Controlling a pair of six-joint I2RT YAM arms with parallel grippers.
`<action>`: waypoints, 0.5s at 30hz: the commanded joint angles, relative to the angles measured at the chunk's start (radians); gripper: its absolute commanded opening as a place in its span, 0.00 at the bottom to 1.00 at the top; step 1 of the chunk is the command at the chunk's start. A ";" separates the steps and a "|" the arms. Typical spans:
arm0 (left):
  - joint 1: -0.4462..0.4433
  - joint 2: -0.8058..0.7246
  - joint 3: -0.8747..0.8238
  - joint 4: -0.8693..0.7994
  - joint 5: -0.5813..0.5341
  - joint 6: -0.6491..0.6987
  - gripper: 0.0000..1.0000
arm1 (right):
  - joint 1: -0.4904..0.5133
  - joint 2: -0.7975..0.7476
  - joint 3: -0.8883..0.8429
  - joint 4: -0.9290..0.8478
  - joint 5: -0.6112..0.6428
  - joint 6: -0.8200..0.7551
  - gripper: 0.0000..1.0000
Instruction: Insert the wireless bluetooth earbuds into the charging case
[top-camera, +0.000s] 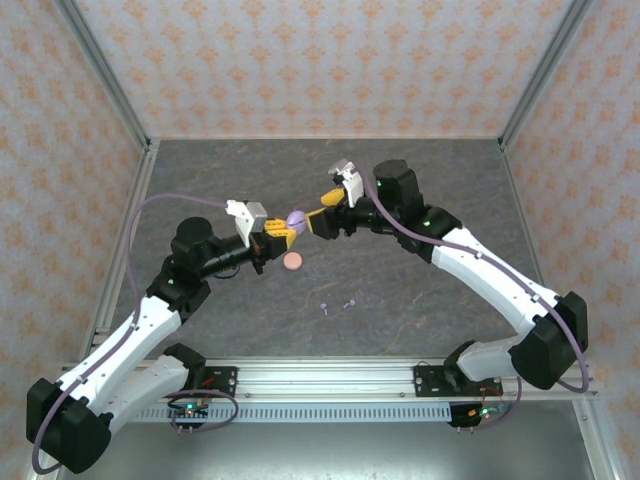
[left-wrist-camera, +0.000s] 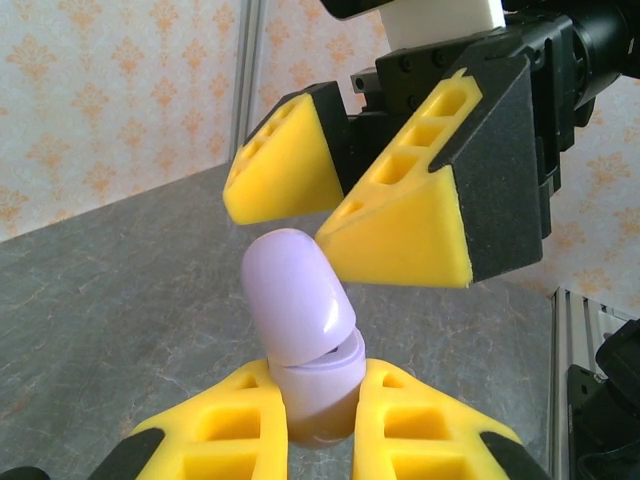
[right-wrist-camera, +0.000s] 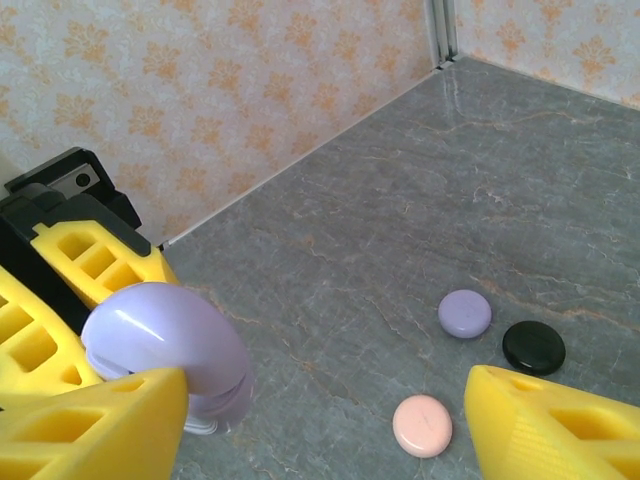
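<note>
Nearest me, two tiny lavender earbuds (top-camera: 325, 309) lie loose on the bench (top-camera: 420, 310). Farther back, my left tool (left-wrist-camera: 322, 415) is clamped on the lavender case (left-wrist-camera: 320, 385), its lid (left-wrist-camera: 295, 285) tilted ajar. My right tool (left-wrist-camera: 335, 210) stands open, one finger (left-wrist-camera: 400, 230) just beside that lid.

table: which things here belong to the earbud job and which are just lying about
In the job:
lavender charging case, lid ajar, gripped by the left claw
right claw, open at the lid
two lavender earbuds loose on the table

Lying about:
pink disc
lavender disc
black disc
</note>
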 joint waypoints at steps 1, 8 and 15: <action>-0.011 0.003 0.040 0.002 0.016 0.023 0.10 | 0.005 0.017 0.049 0.043 0.018 0.016 0.73; -0.013 0.003 0.045 -0.013 0.014 0.037 0.10 | 0.005 0.029 0.068 0.022 0.040 0.021 0.74; -0.016 0.003 0.041 -0.026 0.005 0.044 0.10 | 0.001 0.021 0.073 -0.017 0.052 0.036 0.74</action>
